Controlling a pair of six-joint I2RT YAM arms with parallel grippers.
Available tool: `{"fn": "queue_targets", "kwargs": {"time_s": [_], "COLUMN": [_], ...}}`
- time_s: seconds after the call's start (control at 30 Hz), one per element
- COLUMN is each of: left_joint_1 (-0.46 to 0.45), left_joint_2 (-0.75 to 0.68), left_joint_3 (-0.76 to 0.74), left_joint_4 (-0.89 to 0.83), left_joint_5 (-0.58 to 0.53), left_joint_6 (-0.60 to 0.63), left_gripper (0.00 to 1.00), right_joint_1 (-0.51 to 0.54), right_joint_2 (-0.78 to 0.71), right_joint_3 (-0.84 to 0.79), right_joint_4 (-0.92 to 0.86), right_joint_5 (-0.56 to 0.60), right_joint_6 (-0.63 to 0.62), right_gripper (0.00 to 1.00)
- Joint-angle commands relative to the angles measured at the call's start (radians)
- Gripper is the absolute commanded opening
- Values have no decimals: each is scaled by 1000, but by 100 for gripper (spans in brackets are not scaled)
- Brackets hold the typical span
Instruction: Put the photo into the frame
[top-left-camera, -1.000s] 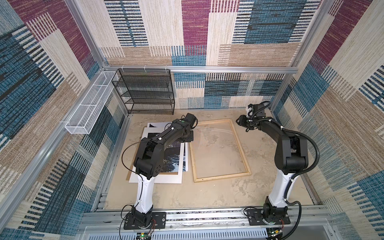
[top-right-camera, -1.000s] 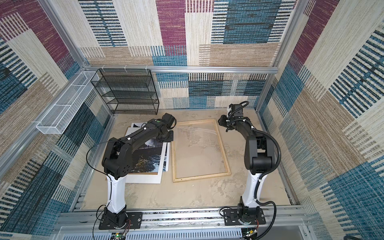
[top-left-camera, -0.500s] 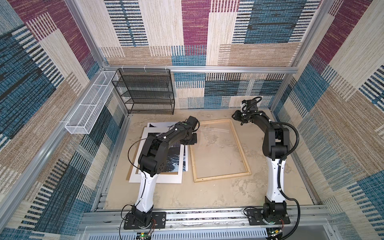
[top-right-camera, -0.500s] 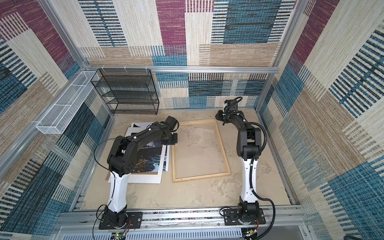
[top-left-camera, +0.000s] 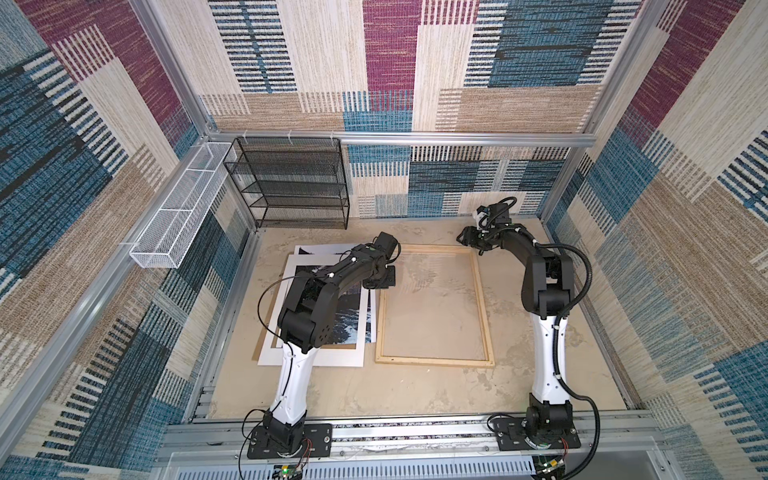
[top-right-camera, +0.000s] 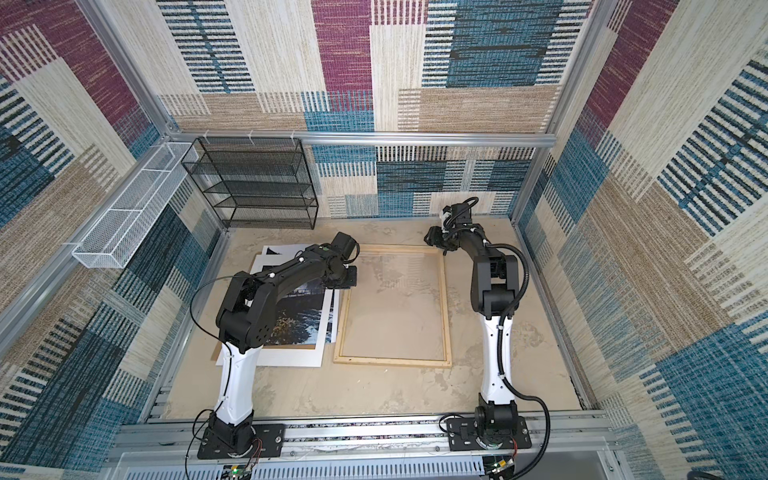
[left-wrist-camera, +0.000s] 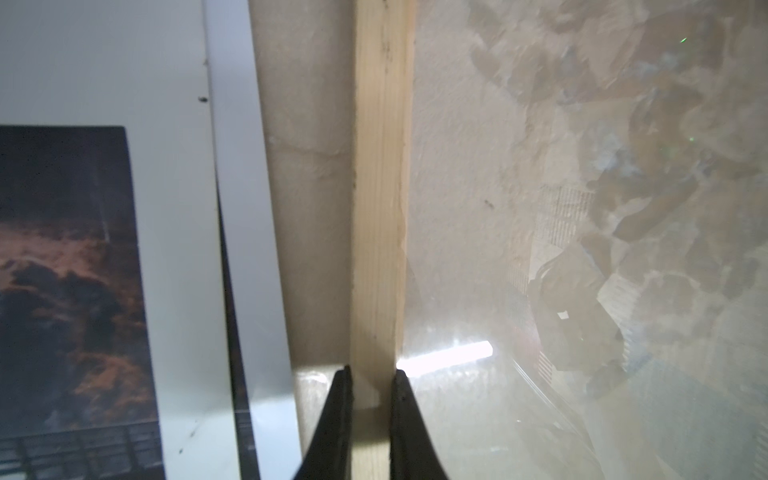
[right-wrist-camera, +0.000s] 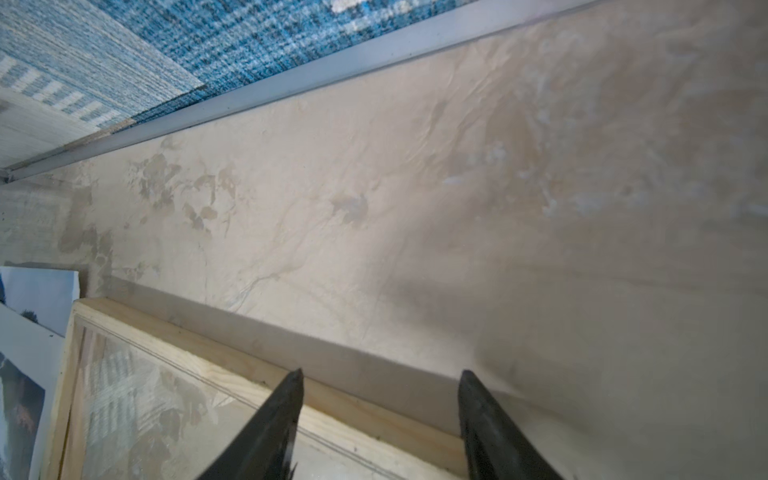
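Both grippers work at the frame (top-left-camera: 434, 360): my left gripper (left-wrist-camera: 371, 370) is clenched on its left rail (to steady it, I judge), my right gripper (right-wrist-camera: 380, 376) hangs released over its upper right corner, and the photo (top-left-camera: 347, 328) lies just left, under a white mat (top-left-camera: 316, 357).

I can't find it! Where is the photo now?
In both top views the photo lies on the left of the table, under the white mat, just left of the frame.
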Motion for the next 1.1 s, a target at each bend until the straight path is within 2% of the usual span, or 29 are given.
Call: {"fn": "queue_targets", "kwargs": {"time_s": [0.0,0.2,0.4,0.53,0.63,0.9,0.93,1.0,1.07], "left_joint_1": [2,28,42,47,47,45,45,40,34], "left_joint_2": [14,19,4,0,-8,-18,-17,-14,-16], "left_joint_3": [-22,-56,-103,-132,-150,-173,-170,-164,-152], "left_joint_4": [33,132,215,272,294,288,286,288,278], "left_joint_5": [72,214,292,357,377,351,355,361,359], "left_joint_6": [-19,-71,-90,-102,-107,-115,-115,-114,-105], "left_gripper": [0,0,0,0,0,0,1,17,28], "right_joint_1": [-1,-48,-81,-90,-104,-115,-115,-114,-115], "right_joint_2": [-68,-209,-326,-343,-366,-508,-524,-560,-586], "right_joint_3": [-79,-283,-510,-580,-616,-659,-667,-685,-693], "right_joint_4": [18,79,160,212,267,314,322,344,353], "right_joint_5": [48,61,-67,-188,-292,-449,-466,-512,-546], "right_joint_6": [-8,27,37,51,75,112,119,134,142], "right_gripper": [64,68,70,70,69,67,67,67,67]}}
